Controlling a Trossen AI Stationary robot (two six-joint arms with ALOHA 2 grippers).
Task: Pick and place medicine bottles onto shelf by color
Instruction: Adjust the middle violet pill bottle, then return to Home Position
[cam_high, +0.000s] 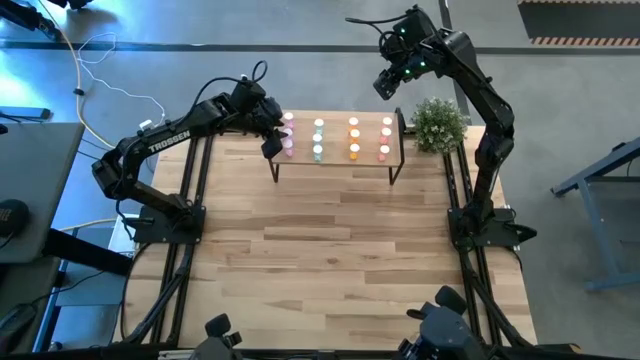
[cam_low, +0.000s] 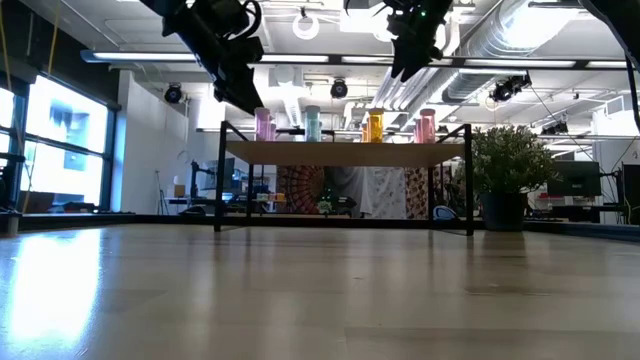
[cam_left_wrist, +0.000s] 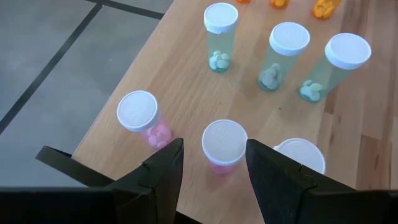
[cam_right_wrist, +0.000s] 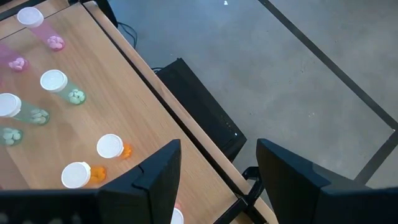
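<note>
The shelf (cam_high: 335, 140) stands at the table's far edge with the medicine bottles upright on it in four columns: pink (cam_high: 288, 130), pale green (cam_high: 318, 138), orange (cam_high: 353, 138) and salmon-red (cam_high: 385, 138). My left gripper (cam_high: 272, 140) hangs open at the shelf's left end, slanting down over the pink column. In the left wrist view its fingers stand on either side of the middle pink bottle (cam_left_wrist: 224, 144), which rests on its base on the board. My right gripper (cam_high: 388, 85) hangs open and empty, high above the shelf's far right corner.
A small potted plant (cam_high: 438, 125) stands just right of the shelf. Beyond the shelf's far edge (cam_right_wrist: 155, 93) the table ends and the floor lies below. The wide wooden tabletop (cam_high: 330, 250) stretches in front of the shelf.
</note>
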